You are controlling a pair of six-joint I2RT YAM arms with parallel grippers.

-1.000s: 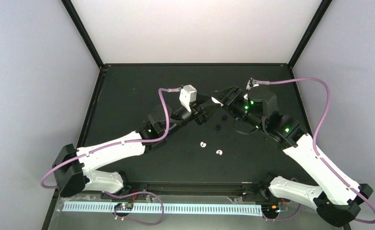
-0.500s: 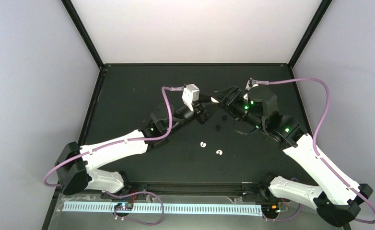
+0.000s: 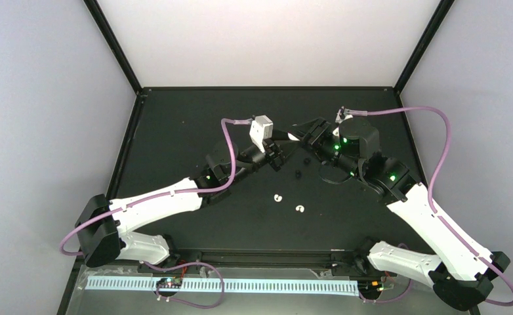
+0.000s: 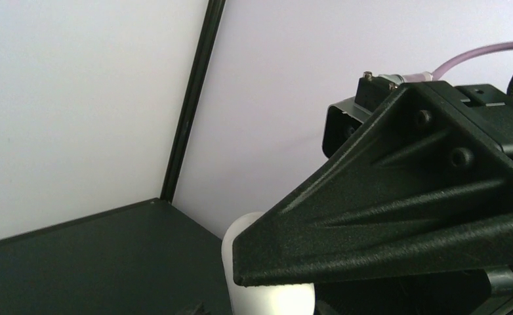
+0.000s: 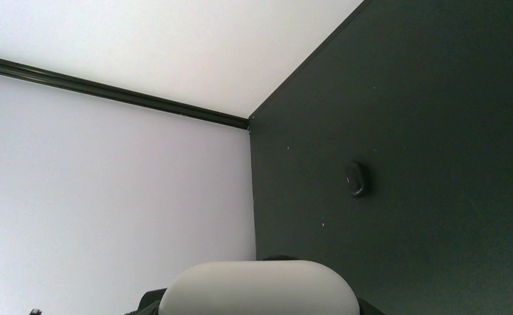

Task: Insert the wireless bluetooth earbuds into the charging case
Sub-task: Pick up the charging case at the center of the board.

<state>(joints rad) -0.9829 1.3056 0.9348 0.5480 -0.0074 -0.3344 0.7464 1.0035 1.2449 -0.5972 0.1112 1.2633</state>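
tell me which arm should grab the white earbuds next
Left, probably. The right gripper holds the charging case, and the left gripper looks free, nearer the white earbuds.

2 white earbuds point(image 3: 278, 197); black table point(image 3: 175, 131); white charging case point(image 5: 260, 289); purple cables point(image 4: 483, 52).

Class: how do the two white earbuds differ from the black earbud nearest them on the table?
The white earbuds stand out on the dark table; the black earbud nearly blends in. The white earbuds curl like a C; the black earbud looks a compact lump. All lie loose there.
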